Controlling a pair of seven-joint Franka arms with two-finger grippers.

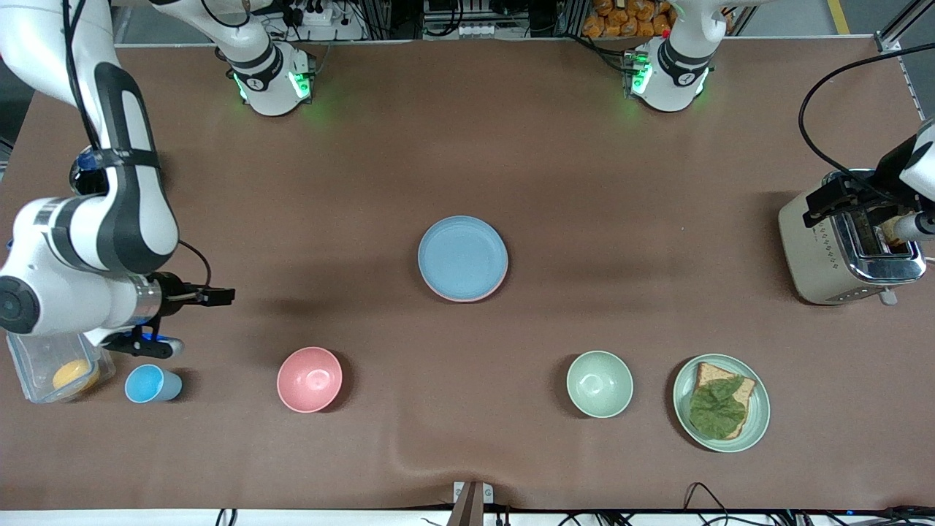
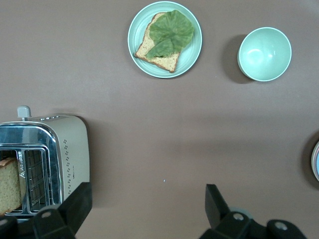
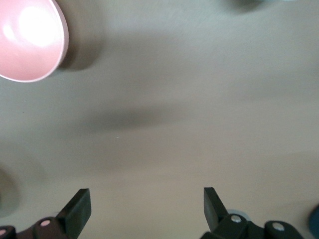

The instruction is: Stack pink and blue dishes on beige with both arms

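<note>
At the middle of the table lies the light blue plate [image 1: 462,256]. A thin pink plate rim [image 1: 456,298] shows under its edge nearest the front camera. No beige plate shows; whatever lies under these two is hidden. My left gripper [image 1: 817,210] hangs open and empty over the toaster at the left arm's end of the table; in the left wrist view the left gripper [image 2: 148,204] is over bare mat, and the stack's edge [image 2: 316,162] just shows. My right gripper [image 1: 219,295] is open and empty above the mat at the right arm's end, as the right gripper [image 3: 147,206] also shows in the right wrist view.
A toaster [image 1: 847,248] holding a bread slice stands under the left gripper. Along the table's near part are a blue cup [image 1: 150,383], a deep pink bowl [image 1: 310,379], a green bowl [image 1: 600,383] and a green plate [image 1: 760,420] with bread and a leaf. A clear container [image 1: 51,369] sits beside the cup.
</note>
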